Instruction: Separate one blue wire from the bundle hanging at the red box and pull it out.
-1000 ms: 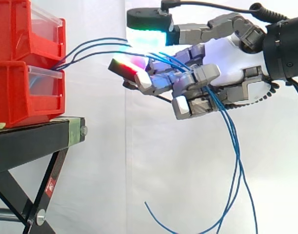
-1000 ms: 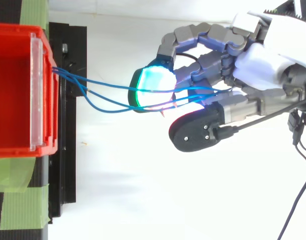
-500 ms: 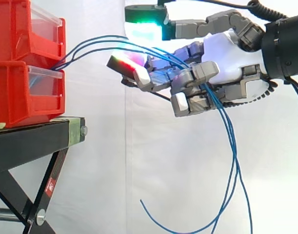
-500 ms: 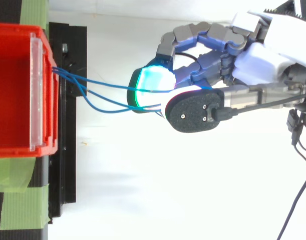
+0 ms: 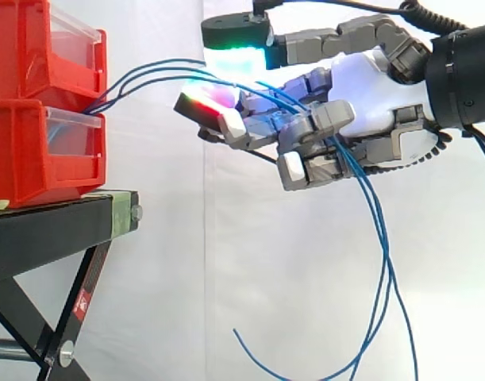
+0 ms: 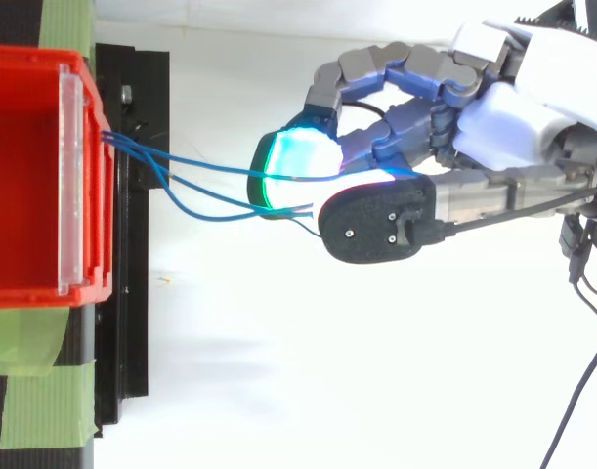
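Robot hand (image 5: 361,87) grips a bundle of thin blue wires (image 5: 107,99) in mid-air, its grey fingers (image 5: 313,127) curled around the strands. One pad glowing green and cyan (image 5: 230,49) sits at 12 o'clock above them, and a red-lit pad (image 5: 204,107) lies just below. From above, the hand (image 6: 513,122) reaches in from 3 o'clock, and the wires pass over its glowing pad. In the side view the strands run from the fingers toward 9 o'clock, rising in a shallow arc and then converging at the seam between two stacked red plastic bins (image 5: 32,151), where they meet the front edge. The upper bin carries a clear plastic front panel (image 5: 75,32). Behind the fingers, the loose tails of the wires drop toward 6 o'clock, well clear of the bins. One tail curls back toward 9 o'clock near the lower edge of the side view. The bins rest on a black metal stand (image 5: 51,230) with crossed legs, and strips of green tape (image 6: 34,410) are stuck along the stand's top surface. A white curtain (image 5: 266,278) hangs behind the whole scene.
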Robot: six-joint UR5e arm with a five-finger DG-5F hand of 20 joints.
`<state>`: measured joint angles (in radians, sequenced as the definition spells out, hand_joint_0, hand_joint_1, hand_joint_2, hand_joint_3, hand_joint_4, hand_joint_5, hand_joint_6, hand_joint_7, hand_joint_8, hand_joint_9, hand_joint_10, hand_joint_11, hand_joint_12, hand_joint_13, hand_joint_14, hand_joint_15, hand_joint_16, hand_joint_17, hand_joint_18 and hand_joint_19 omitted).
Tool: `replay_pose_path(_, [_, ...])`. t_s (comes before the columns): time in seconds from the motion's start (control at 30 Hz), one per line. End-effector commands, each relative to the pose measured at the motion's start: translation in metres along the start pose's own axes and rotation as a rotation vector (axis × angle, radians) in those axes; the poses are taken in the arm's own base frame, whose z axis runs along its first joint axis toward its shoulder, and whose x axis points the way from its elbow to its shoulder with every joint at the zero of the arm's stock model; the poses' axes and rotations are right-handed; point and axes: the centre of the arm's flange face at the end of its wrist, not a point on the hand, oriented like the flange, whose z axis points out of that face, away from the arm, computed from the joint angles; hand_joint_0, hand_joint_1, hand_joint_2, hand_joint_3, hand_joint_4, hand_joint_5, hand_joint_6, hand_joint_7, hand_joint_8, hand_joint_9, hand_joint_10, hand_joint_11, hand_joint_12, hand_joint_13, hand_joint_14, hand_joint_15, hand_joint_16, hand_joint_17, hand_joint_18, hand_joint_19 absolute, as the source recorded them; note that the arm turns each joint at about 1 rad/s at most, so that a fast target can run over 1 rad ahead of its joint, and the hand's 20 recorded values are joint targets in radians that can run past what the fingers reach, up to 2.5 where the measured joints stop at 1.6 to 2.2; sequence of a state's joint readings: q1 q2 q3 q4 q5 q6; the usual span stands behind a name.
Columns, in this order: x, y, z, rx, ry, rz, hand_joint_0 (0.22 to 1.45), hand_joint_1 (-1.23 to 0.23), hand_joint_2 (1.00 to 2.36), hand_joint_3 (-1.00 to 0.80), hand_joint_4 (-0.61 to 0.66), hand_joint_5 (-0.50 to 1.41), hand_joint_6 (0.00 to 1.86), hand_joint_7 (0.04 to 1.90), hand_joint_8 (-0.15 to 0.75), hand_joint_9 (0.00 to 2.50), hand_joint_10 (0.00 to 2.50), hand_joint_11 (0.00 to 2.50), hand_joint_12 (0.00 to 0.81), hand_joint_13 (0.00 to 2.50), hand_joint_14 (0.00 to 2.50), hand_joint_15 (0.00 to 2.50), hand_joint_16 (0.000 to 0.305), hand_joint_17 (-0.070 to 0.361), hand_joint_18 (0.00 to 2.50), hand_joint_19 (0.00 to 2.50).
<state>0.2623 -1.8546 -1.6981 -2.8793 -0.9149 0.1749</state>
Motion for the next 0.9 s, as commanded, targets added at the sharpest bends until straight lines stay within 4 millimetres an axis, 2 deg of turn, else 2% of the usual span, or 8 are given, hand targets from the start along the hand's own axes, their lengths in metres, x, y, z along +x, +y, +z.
replay_pose_path(0.0, [0.0001, 0.0, 0.0, 0.0, 0.001, 0.0, 0.6, -0.94, 1.03, -0.02, 0.14, -0.22, 0.86, 1.04, 0.306, 0.69, 0.01, 1.19, 0.365, 0.69, 1.65, 1.24, 0.048, 0.107, 0.8, 1.28])
replay_pose_path(0.3, [0.0003, -0.0007, 0.0004, 0.0, 0.001, 0.0, 0.58, -0.96, 1.03, -0.1, 0.15, -0.24, 0.85, 1.03, 0.303, 0.61, 0.01, 1.19, 0.365, 0.64, 1.57, 1.26, 0.049, 0.11, 0.73, 1.28])
replay_pose_path(0.43, [0.0002, -0.0008, 0.0003, 0.001, 0.001, -0.001, 0.56, -1.0, 1.01, -0.32, 0.17, -0.24, 0.84, 1.01, 0.308, 0.6, 0.01, 1.19, 0.368, 0.63, 1.57, 1.25, 0.049, 0.111, 0.72, 1.29])
replay_pose_path(0.63, [0.0001, 0.0001, 0.0001, -0.001, 0.0, 0.001, 0.56, -0.96, 1.01, -0.43, 0.18, -0.24, 0.84, 1.0, 0.315, 0.62, 0.01, 1.17, 0.369, 0.65, 1.56, 1.23, 0.049, 0.11, 0.75, 1.28])
replay_pose_path(0.67, [0.0, 0.0002, 0.0002, -0.003, -0.002, 0.002, 0.55, -0.93, 1.0, -0.45, 0.18, -0.23, 0.84, 1.0, 0.317, 0.63, 0.01, 1.18, 0.371, 0.66, 1.57, 1.22, 0.049, 0.111, 0.75, 1.27])
replay_pose_path(0.7, [0.0001, 0.0003, 0.0004, -0.004, -0.001, 0.003, 0.55, -0.84, 1.0, -0.47, 0.18, -0.23, 0.84, 1.0, 0.322, 0.66, 0.01, 1.17, 0.371, 0.68, 1.57, 1.2, 0.049, 0.11, 0.77, 1.27])
replay_pose_path(0.87, [0.0004, 0.0004, 0.0005, -0.005, 0.0, 0.004, 0.57, -0.65, 1.0, -0.46, 0.19, -0.22, 0.83, 1.01, 0.336, 0.73, 0.01, 1.16, 0.361, 0.72, 1.57, 1.21, 0.048, 0.108, 0.81, 1.27])
